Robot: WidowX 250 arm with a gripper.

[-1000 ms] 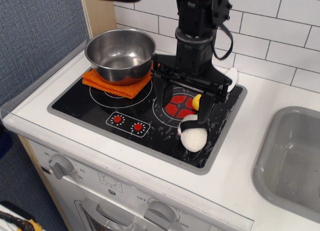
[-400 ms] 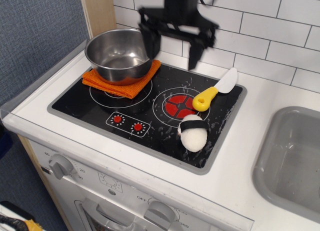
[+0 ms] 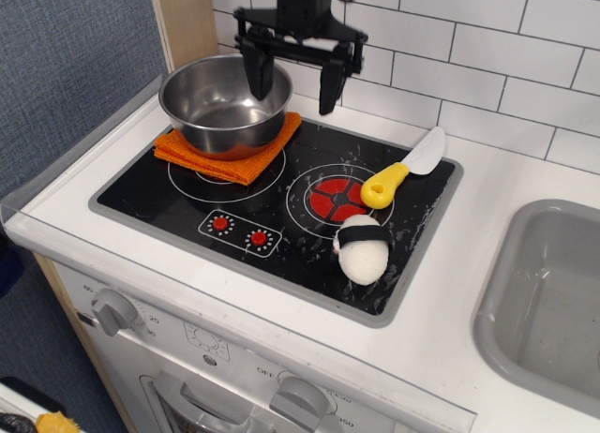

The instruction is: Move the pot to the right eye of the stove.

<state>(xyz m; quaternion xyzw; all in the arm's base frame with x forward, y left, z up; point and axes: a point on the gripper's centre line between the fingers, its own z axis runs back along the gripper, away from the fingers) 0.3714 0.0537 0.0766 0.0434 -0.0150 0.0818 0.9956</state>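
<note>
Hand [image 3: 294, 84] open above pot [image 3: 226, 103] rim; pot on orange cloth [image 3: 221, 156]; dial digits unreadable.

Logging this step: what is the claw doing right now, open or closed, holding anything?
Claw: open and empty, fingers spread above the pot's right rim.

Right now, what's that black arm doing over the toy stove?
The arm's tool hangs open above the right rim of the steel pot, holding nothing. The pot sits on an orange cloth over the left burner of the stove. The right eye, with its red centre, has no pot yet; a toy knife and a sushi piece lie near it.
</note>
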